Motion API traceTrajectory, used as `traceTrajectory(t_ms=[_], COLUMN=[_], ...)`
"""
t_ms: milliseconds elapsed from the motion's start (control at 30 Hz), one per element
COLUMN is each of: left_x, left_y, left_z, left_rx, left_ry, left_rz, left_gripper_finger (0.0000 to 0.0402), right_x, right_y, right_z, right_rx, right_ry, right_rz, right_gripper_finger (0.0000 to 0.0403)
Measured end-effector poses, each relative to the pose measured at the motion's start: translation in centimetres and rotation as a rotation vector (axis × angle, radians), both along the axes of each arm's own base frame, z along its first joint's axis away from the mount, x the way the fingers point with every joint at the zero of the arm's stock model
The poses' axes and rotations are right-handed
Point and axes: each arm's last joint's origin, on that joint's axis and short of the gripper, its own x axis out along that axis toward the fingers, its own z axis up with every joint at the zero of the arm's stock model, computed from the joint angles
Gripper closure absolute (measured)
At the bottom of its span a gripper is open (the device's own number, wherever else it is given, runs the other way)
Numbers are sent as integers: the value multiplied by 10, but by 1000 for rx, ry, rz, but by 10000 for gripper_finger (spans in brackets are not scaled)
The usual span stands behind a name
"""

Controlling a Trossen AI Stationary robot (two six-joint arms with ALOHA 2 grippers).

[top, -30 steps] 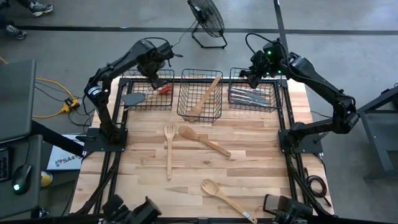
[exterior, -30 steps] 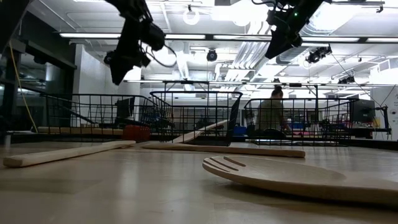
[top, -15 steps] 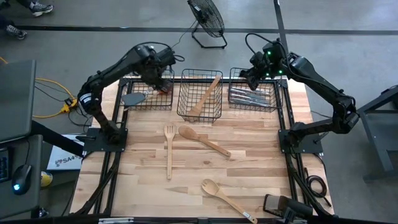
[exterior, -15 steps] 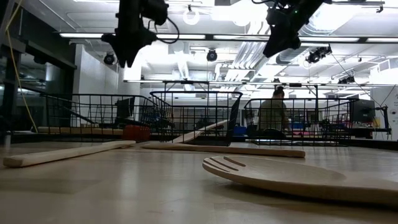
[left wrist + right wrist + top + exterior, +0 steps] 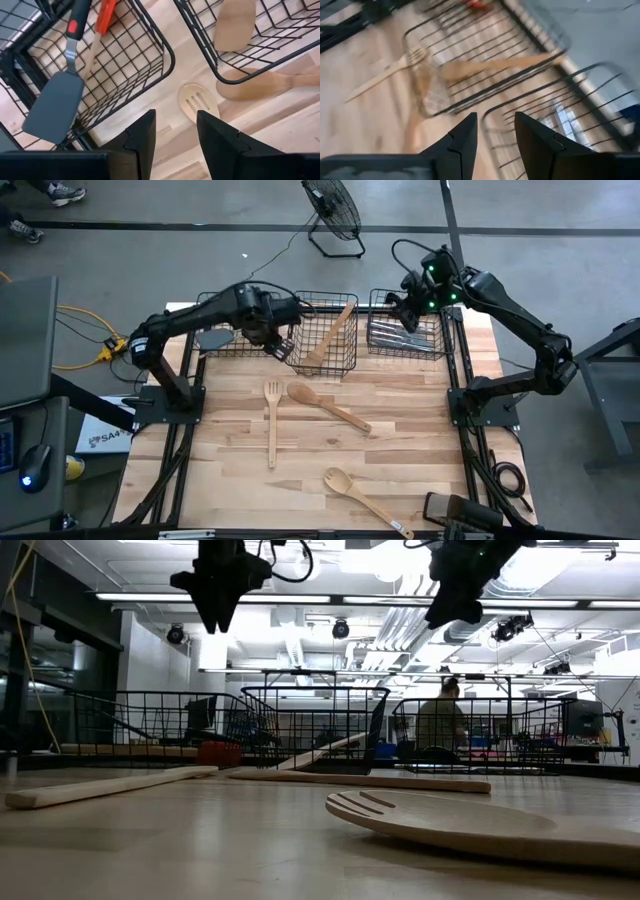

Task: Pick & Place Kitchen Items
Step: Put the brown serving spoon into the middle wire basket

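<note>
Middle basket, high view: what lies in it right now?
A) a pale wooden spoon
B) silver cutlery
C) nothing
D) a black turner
A: a pale wooden spoon leans in the middle basket, its handle sticking out over the far rim; the black turner lies in the left basket and the silver cutlery in the right basket.

Pale blond planks, striped lengthwise, on the worktop [image 5: 400, 450]. Black wire grid on all three baskets [image 5: 321, 332]. Pale wood for the fork [image 5: 272, 418] and spoons [image 5: 326, 407]. Grey blade, black handle with a red spot on the turner [image 5: 56, 98]. Red head on the spatula [image 5: 106, 15]. Silver cutlery [image 5: 403, 334]. Dark, near-black pincers [image 5: 175, 131].
</note>
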Motion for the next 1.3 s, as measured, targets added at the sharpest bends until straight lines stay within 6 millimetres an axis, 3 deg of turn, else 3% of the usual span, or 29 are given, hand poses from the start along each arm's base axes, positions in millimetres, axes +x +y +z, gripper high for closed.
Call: traceTrajectory(t_ms=[200,400,633,800,933,1133,1300], left_x=[3,3,3,3,3,-30,-62], left_y=[-9,-9,-9,-9,-9,-18,-33], left_z=[1,1,1,1,-2,-17,-31], left_rx=[95,115,120,124,121,141,129], left_ry=[42,91,129,152,178,144,-70], left_rz=[-69,-211,-330,-407,-464,-455,-450], left_gripper_finger=[263,263,263,263,263,263,263], right_x=[7,25,52,67,79,99,116], right_y=[26,66,116,147,165,187,201], right_z=[-8,-13,-18,-40,-63,-92,-114], right_rx=[116,175,221,219,256,198,183], right_ry=[97,211,225,270,314,387,438], right_rz=[113,182,220,209,181,172,156], right_gripper_finger=[280,280,280,273,242,178,163])
